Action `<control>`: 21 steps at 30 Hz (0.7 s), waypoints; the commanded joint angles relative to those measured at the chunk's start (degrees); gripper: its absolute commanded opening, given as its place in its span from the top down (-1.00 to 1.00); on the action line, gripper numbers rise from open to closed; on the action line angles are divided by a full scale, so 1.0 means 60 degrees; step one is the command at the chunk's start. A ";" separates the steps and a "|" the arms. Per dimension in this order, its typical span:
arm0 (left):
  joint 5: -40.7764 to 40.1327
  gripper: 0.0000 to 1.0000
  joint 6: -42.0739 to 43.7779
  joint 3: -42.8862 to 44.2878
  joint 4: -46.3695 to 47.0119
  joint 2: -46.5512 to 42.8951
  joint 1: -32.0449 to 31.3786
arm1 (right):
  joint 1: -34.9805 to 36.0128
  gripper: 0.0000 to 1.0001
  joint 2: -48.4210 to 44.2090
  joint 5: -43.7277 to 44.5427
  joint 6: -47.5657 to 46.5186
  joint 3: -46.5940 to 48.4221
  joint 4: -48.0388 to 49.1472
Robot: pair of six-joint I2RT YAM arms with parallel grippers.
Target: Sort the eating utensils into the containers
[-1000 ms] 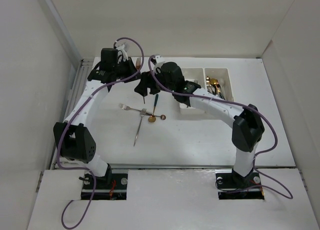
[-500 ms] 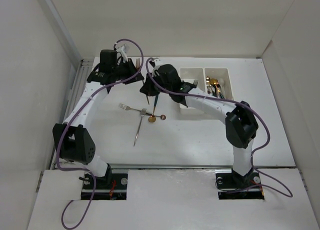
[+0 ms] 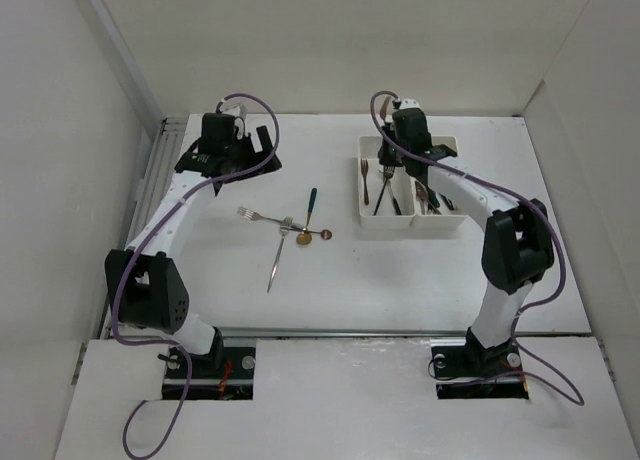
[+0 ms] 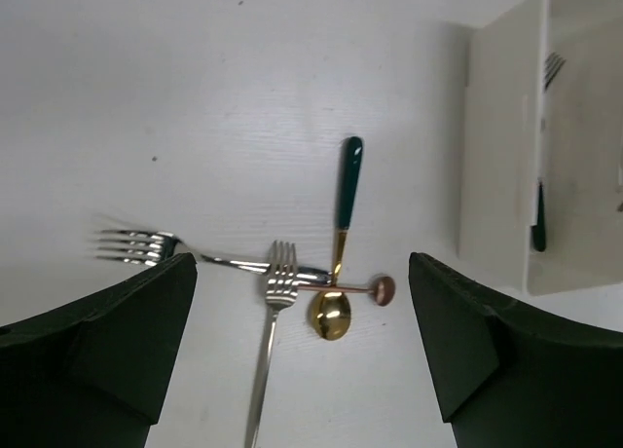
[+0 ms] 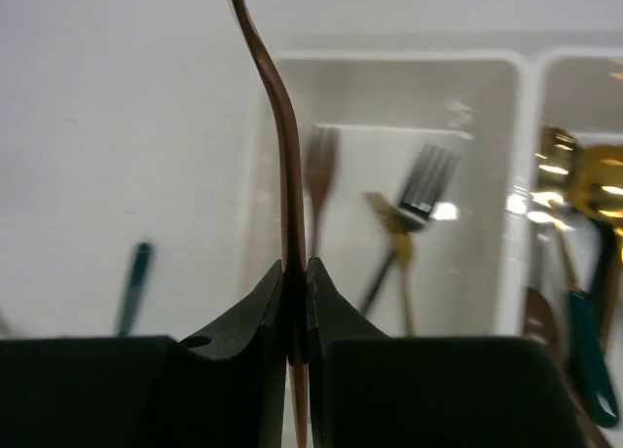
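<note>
The tabletop (image 3: 400, 270) carries the bins (image 3: 400, 227) near its far right corner. The right pincer (image 5: 294, 282) hangs over the left bin, clamped tight on a copper utensil (image 5: 282, 146). The left pincer (image 4: 302, 258), near the far left corner, gapes wide and empty. Mid-tabletop a green spoon (image 4: 348, 175), two silver forks (image 4: 277, 282) and a small copper spoon (image 4: 355, 290) lie overlapping.

Between your left gripper's (image 4: 302, 278) wide-spread fingers lie one fork (image 4: 146, 245), a second fork (image 4: 265, 360), a green-handled spoon (image 4: 347, 190) and a copper spoon (image 4: 368, 289), overlapping. The bin (image 4: 492, 156) sits at right, apart from them.
</note>
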 commanded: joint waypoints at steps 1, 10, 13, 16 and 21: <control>-0.0705 -0.78 -0.0019 -0.0478 -0.0102 -0.0379 0.0291 | -0.0042 1.00 0.0567 0.1104 -0.0874 0.0275 -0.1363; -0.1143 -0.76 0.0142 -0.0362 -0.0101 -0.0291 0.0395 | -0.0131 0.58 0.0790 0.1282 -0.0861 -0.0047 -0.1129; -0.1247 -0.76 0.0230 -0.0362 0.0000 -0.0378 0.0482 | -0.0131 0.08 0.0790 0.1281 -0.0861 0.0040 -0.1246; -0.1335 -0.58 0.0535 -0.0566 0.0001 -0.0466 0.0483 | -0.0131 -0.24 0.0323 0.1573 -0.0686 0.0041 -0.1334; -0.1084 -0.26 0.2731 -0.0699 -0.0962 0.0058 -0.0537 | 0.0044 -0.43 -0.0556 0.1970 -0.0582 -0.0047 -0.1232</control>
